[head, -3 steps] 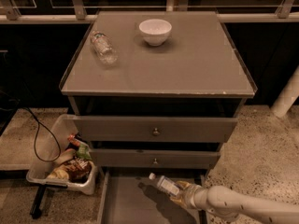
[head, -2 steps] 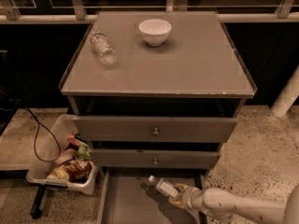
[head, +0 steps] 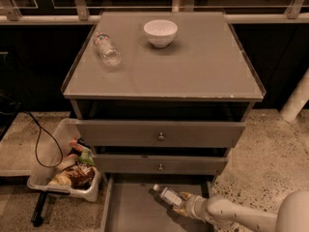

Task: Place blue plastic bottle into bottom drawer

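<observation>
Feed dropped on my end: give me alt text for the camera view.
The gripper holds the blue plastic bottle by its base, low over the open bottom drawer. On the cabinet top sit a white bowl and a clear bottle lying on its side.

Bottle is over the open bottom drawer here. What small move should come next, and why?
Probably lower the end effector slightly so the blue plastic bottle settles on the bottom drawer floor before any release. The end effector holds the bottle tilted, cap toward the upper left, already within the open drawer's outline; whether it touches the floor cannot be told.
</observation>
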Action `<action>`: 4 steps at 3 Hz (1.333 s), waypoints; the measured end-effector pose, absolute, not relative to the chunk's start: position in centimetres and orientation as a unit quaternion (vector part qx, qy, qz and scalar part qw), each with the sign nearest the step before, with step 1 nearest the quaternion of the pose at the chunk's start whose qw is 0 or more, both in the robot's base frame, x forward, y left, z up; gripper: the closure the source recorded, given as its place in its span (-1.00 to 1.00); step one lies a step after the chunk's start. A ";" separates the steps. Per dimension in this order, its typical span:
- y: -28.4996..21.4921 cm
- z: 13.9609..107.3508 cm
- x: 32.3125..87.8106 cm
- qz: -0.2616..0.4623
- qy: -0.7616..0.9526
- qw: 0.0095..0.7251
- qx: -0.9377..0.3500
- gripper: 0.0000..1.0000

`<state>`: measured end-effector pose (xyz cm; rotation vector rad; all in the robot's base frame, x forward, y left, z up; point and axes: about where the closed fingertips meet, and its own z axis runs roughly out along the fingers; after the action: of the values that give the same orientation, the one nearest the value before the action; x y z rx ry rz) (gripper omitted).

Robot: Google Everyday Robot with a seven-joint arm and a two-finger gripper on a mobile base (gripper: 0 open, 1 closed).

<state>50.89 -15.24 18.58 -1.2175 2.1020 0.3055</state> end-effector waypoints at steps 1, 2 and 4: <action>-15.1 16.4 51.6 0.141 0.807 0.344 -0.459 1.00; -14.8 14.4 51.8 0.167 0.807 0.340 -0.452 1.00; -14.9 14.3 52.0 0.168 0.807 0.341 -0.452 0.15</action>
<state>52.02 -14.87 14.29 -1.1751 2.1006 0.4376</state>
